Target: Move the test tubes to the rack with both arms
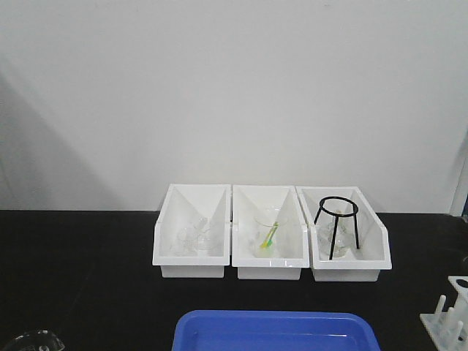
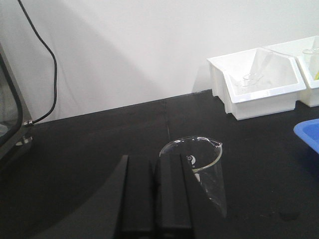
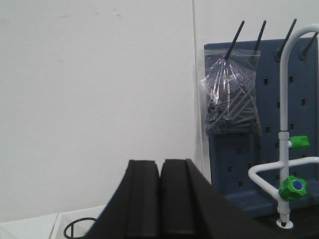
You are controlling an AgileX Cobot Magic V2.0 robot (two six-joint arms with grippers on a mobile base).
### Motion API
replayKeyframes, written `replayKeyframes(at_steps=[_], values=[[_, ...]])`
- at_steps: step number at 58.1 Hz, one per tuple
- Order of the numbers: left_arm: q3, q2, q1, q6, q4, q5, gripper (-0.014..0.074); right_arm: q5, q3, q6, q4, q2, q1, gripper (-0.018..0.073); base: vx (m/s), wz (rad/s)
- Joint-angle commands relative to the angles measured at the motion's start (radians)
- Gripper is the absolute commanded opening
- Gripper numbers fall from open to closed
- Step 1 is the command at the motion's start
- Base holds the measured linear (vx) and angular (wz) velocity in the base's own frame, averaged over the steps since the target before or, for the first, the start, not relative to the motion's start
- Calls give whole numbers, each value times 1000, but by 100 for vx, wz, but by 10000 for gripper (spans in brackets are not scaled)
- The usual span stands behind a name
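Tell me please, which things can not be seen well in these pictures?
- Rack: front view, cut by the right and bottom edges; hole rows not visible.
- Test tubes: none clearly seen; glassware in the left bin is too small and clear to name.
- Beaker: left wrist view, its lower left side is hidden behind the left gripper.
- Tripod ring: right wrist view, mostly behind the right gripper.

Three white bins point(image 1: 269, 267), blue tray point(image 1: 276, 333), black tripod ring point(image 1: 336, 227), perhaps glassware inside.

The small white plastic test tube rack point(image 1: 447, 314) is cut off at the front view's 4 o'clock edge. The clear glass beaker point(image 2: 202, 167) is partly hidden behind the left gripper point(image 2: 157, 199).
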Motion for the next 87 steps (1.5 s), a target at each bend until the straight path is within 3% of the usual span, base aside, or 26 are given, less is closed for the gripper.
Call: replayKeyframes(at_steps=[1, 33, 41, 46, 52, 62, 67, 73, 80, 87], values=[[28, -20, 2, -7, -11, -88, -1, -21, -29, -2, -4, 0, -5, -7, 0, 0], [28, -20, 2, -7, -11, -88, -1, -18, -25, -5, -19, 0, -5, -7, 0, 0], [28, -20, 2, -7, -11, -88, -1, -126, 18, -40, 83, 0, -2, -7, 0, 0], [28, -20, 2, -7, -11, -88, -1, -190, 95, -179, 255, -12, 36, -7, 0, 0], [28, -20, 2, -7, -11, -88, -1, -211, 217, -508, 554, -52, 134, -7, 0, 0], [28, -20, 2, -7, -11, -88, -1, -15, 385, -1117, 1102, -187, 301, -7, 0, 0], [28, -20, 2, -7, -11, -88, -1, 93, 464, -1347, 1220, -282, 337, -7, 0, 0], [28, -20, 2, -7, -11, -88, -1, 112, 580, -1445, 1267, -411, 343, -7, 0, 0], [28, -20, 2, -7, -11, -88, -1, 112, 697, -1412, 1264, -564, 343, -7, 0, 0], [28, -20, 2, -7, -11, -88, -1, 169, 695, -1356, 1256, -590, 342, -7, 0, 0]])
